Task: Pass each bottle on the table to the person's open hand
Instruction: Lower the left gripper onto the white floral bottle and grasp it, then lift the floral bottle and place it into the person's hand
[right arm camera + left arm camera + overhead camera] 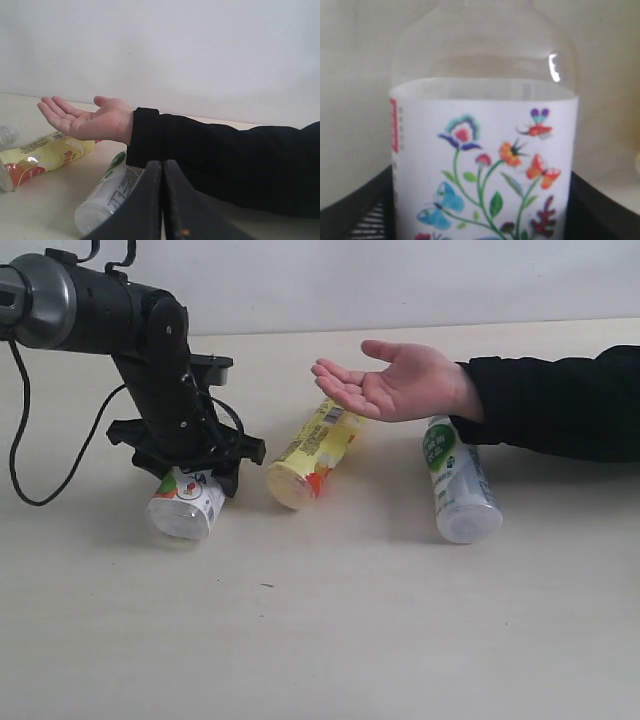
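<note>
The white floral-labelled bottle [185, 502] lies on the table [330, 620] at the left. My left gripper [190, 475] reaches down over it, shut on its sides. In the left wrist view the bottle [485, 165] fills the picture, with a black finger [350, 217] pressed against each side of the label. The yellow bottle [310, 455] lies in the middle, below the person's open hand [400, 380]. The green-white labelled bottle [458, 480] lies to its right. My right gripper [162, 165] is shut on nothing, near the green-white bottle [107, 192]. No Coca-Cola bottle is in view.
The person's black sleeve [560, 405] stretches from the right edge, just above the table and over the top of the green-white bottle. A black cable [40, 490] hangs in a loop from my left arm at the far left. A white wall stands behind.
</note>
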Tool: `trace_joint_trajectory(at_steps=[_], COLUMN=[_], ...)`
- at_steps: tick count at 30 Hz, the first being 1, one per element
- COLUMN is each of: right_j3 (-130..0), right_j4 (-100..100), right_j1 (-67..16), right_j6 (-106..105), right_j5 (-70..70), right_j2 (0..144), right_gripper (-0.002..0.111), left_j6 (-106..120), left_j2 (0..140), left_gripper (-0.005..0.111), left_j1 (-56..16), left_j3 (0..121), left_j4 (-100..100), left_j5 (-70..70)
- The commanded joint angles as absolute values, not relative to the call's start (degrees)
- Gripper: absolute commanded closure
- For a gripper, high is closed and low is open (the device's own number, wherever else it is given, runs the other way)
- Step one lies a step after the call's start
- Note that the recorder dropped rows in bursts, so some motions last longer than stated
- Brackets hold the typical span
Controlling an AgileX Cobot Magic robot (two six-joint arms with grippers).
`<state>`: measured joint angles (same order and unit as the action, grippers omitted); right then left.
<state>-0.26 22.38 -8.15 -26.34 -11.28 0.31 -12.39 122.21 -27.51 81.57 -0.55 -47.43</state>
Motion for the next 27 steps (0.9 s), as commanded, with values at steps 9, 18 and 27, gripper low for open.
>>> trace_joint_trajectory(at_steps=[9, 18, 27], right_j3=[0.0, 0.0, 0.0], right_j4=[22.38, 22.38, 22.38], right_j1=[-8.33, -8.33, -8.33], right_j6=[-26.3, -26.3, -26.3], right_j5=[-11.11, -11.11, -11.11], right_j2=[0.0, 0.0, 0.0], right_gripper=[0.108, 0.108, 0.108], left_j6=[-12.39, -12.26, -12.15], left_j2=[122.62, 122.15, 111.61], left_gripper=[0.051, 0.106, 0.107], left_j1=[-27.39, -27.39, -27.39], left_j3=[81.37, 81.37, 81.37], left_j4=[-0.88, -0.78, -1.3], left_j5=[-47.94, -48.18, -54.09])
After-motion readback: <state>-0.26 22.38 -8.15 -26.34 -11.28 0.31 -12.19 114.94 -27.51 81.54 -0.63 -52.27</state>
